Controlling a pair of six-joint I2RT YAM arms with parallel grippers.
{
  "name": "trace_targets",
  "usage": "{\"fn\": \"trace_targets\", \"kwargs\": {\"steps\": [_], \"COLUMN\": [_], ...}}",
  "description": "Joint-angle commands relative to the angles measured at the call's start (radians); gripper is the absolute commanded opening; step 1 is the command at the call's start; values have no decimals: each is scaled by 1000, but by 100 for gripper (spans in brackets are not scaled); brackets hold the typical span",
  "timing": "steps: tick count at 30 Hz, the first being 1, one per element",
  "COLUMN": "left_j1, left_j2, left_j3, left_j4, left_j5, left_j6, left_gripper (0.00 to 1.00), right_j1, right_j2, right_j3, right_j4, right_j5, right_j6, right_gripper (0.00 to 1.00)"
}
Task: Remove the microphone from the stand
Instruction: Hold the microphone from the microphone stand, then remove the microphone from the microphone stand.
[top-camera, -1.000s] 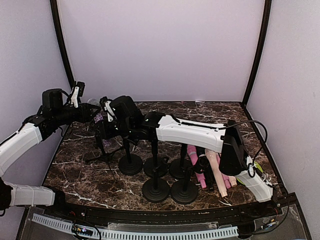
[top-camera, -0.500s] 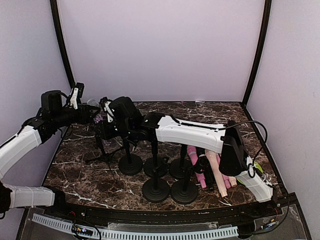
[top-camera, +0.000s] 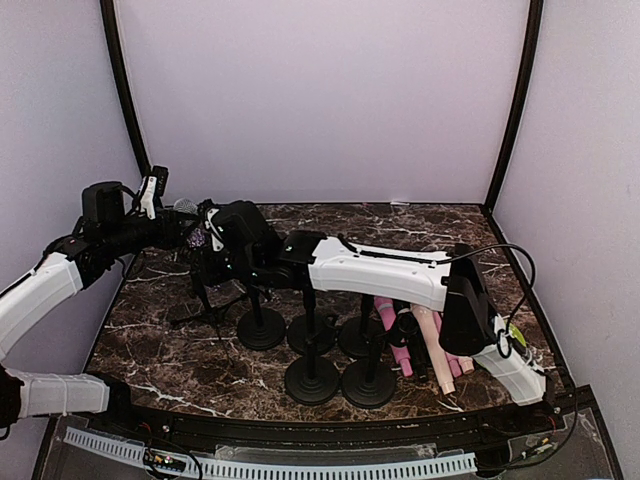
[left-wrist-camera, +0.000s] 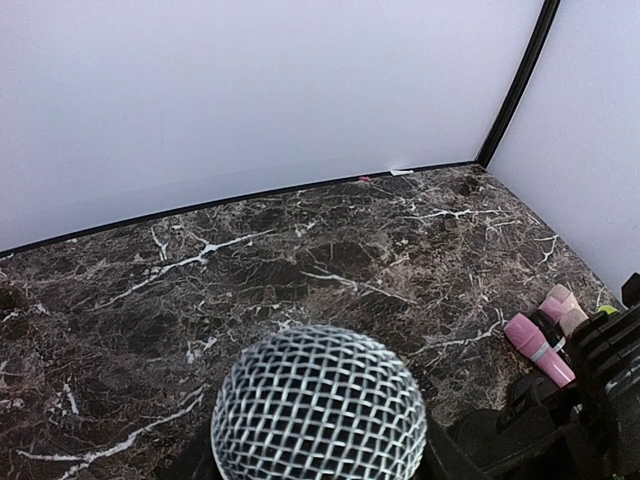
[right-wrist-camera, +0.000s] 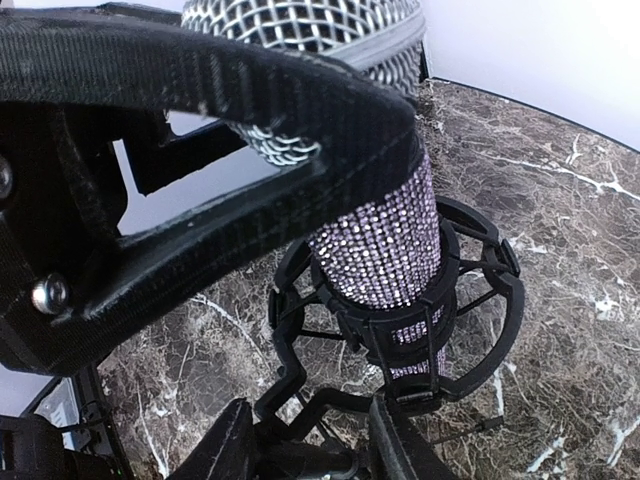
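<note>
The microphone (right-wrist-camera: 375, 240) has a silver mesh head (left-wrist-camera: 318, 405) and a purple rhinestone body. It sits upright in a black shock mount (right-wrist-camera: 490, 300) on top of the tripod stand (top-camera: 204, 300) at the table's far left. My left gripper (top-camera: 182, 226) comes in from the left and is shut on the microphone's upper body; one of its black fingers (right-wrist-camera: 250, 90) crosses just under the mesh head. My right gripper (right-wrist-camera: 305, 450) reaches across from the right, its fingers (right-wrist-camera: 215, 445) open on either side of the stand's bracket below the shock mount.
Several empty black stands with round bases (top-camera: 311, 381) are grouped at the table's middle. Pink and beige microphones (top-camera: 420, 340) lie beside them on the right, also seen as pink microphones (left-wrist-camera: 535, 345). Pale walls close the back and sides.
The right gripper's jaws have narrowed around the stand's bracket, and its wrist has edged slightly left. The left gripper and the microphone stand about where they were.
</note>
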Motion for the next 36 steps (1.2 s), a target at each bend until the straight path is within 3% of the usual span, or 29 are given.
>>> {"fn": "trace_targets", "kwargs": {"steps": [1,16,36], "left_j1": [-8,-14,-18], "left_j2": [-41,-37,-46], "left_j3": [2,2,5], "left_j4": [71,67,89], "left_j5": [16,11,-3], "left_j6": [4,10,34], "left_gripper": [0,0,0], "right_j1": [18,18,27], "right_j2": [-37,-70,-35], "right_j3": [-44,-59,-98], "right_j4": [-57,-17,-74], "right_j5": [3,1,-11], "right_j6": [8,56,169], "right_gripper": [43,58,53]}}
